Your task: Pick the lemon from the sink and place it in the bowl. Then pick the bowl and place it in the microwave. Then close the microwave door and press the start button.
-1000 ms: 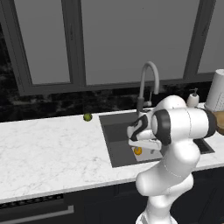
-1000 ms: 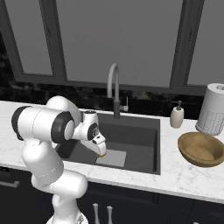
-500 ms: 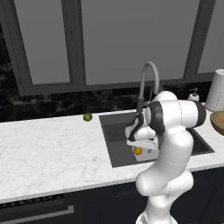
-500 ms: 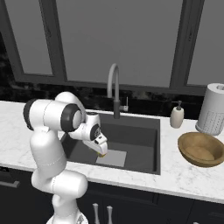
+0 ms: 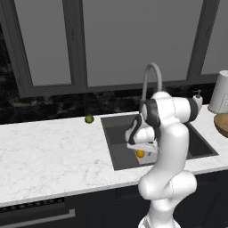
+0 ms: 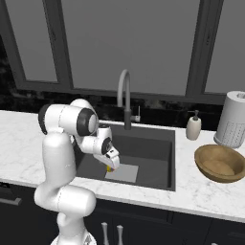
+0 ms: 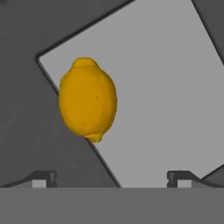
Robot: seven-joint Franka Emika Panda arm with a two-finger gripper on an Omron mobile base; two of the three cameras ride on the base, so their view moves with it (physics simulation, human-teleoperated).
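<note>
Yellow-orange lemon (image 7: 87, 99) lay on the sink (image 6: 158, 143) floor, right on the edge of the pale grey patch (image 7: 148, 87) — half on it, half on the darker basin floor. In the hand view it sat just ahead of the gripper (image 7: 111, 177), offset toward the left fingertip (image 7: 41, 177). Jaws stood wide apart, nothing between them, not touching the fruit.

From the base cams the gripper (image 5: 141, 143) hung low inside the basin, w/ the lemon (image 5: 140, 154) just under and beside it; in the right base view only a sliver of lemon (image 6: 110, 168) showed below the hand (image 6: 111, 155). White arm (image 6: 62, 153) bent over the front lip of the white marble counter (image 5: 49, 151).

Further back: arched grey tap (image 6: 124, 98) at the rear of the sink, soap dispenser (image 6: 193, 128) to its right. Wooden bowl (image 6: 220, 163) sat on the counter right of the basin, well apart from the lemon, paper towel roll (image 6: 233, 119) behind it. Small green fruit (image 5: 89, 119) lay on the counter left of the sink, near the dark backsplash (image 5: 44, 109). Grey window panes (image 6: 129, 43) behind — dark frames.
</note>
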